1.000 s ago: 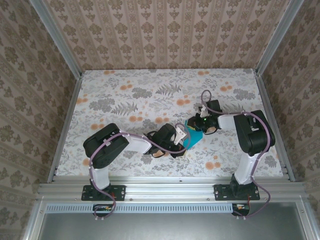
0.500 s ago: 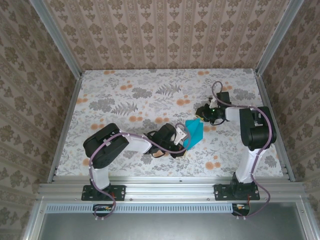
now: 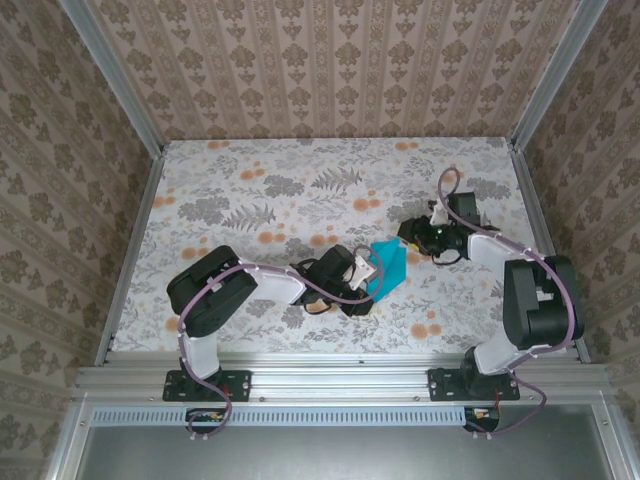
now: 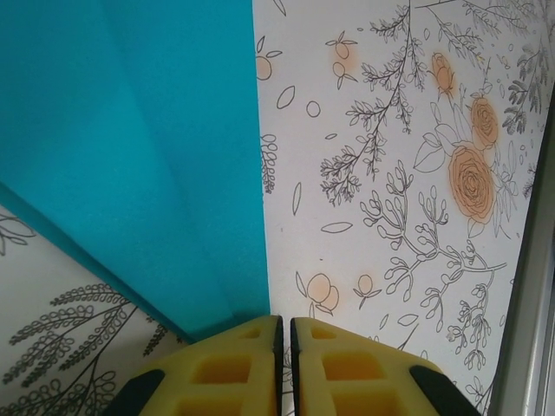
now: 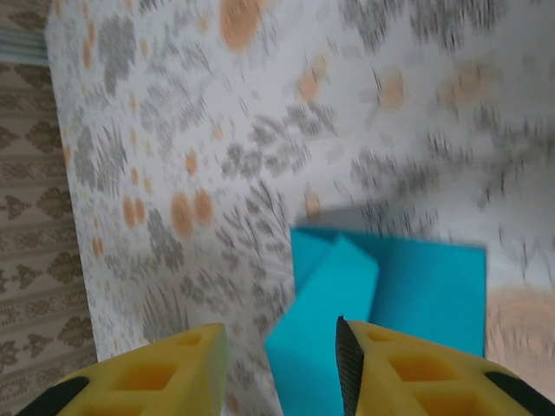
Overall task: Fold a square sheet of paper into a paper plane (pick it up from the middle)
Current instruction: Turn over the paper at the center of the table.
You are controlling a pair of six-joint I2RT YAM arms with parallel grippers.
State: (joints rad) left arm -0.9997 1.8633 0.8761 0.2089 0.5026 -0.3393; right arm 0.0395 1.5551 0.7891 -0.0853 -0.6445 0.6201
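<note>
Now the left gripper (image 4: 284, 322) is clenched at the folded paper's (image 3: 390, 265) lower-left edge; the right gripper (image 5: 279, 328), to its upper right, is released.

Just ahead of the right gripper (image 5: 282, 347), whose jaws stand apart, the folded teal paper (image 5: 416, 286) blocks the way. The left gripper (image 3: 366, 272) crowds the paper's lower-left edge. To the right gripper's left, open table (image 3: 250, 190) gives free passage.
</note>
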